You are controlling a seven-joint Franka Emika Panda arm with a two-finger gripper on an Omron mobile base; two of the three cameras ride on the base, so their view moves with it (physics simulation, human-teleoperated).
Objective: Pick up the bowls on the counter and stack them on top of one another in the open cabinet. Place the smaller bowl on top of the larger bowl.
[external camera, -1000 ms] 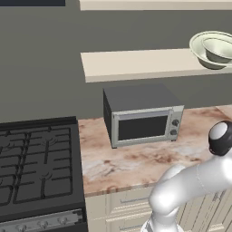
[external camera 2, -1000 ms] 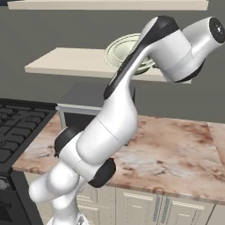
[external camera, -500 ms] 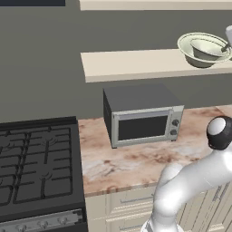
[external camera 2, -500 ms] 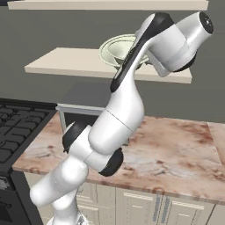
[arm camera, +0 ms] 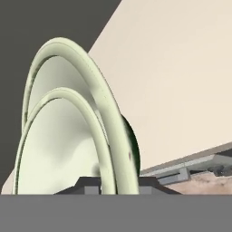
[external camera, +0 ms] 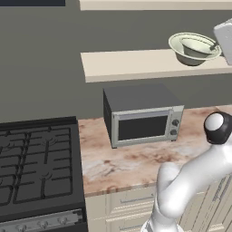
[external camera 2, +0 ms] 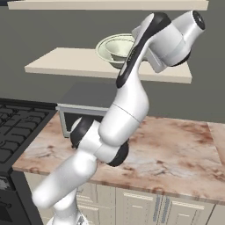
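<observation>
Item: two glossy pale greenish-white bowls, dark thin rims, nested, held by my pincer over the lower board of the plain beige open cabinet [external camera: 136, 65] against the grey wall.

- Larger bowl [external camera: 192, 55], wide and flaring: held by its rim over the shelf board near its right end; seen from the right base camera at [external camera 2: 107, 48]. In the hand view its outer rim stands at [arm camera: 97, 86].
- Smaller bowl [arm camera: 59, 145], narrower and shallower: sits inside the larger one; from the left base camera its rim shows at [external camera: 199, 44].
- My pincer: close at the bowls' right side, where the white hand [external camera: 225, 38] enters. Fingertips not distinguishable; I cannot tell how far open it is, but it grips a rim.
- Pinkish-beige marbled counter [external camera 2: 176, 145]: no bowl on the visible part. Grey microwave box [external camera: 142, 115] stands below the shelf.

Hazards, as I judge them:
1. I have hold of a rim; drawing back would take the stack away from the board.
2. Both bowls are glossy; once they are set down, a knock from my hand could slide them along the shelf.
3. The smaller bowl may sit off-centre and rock.
</observation>
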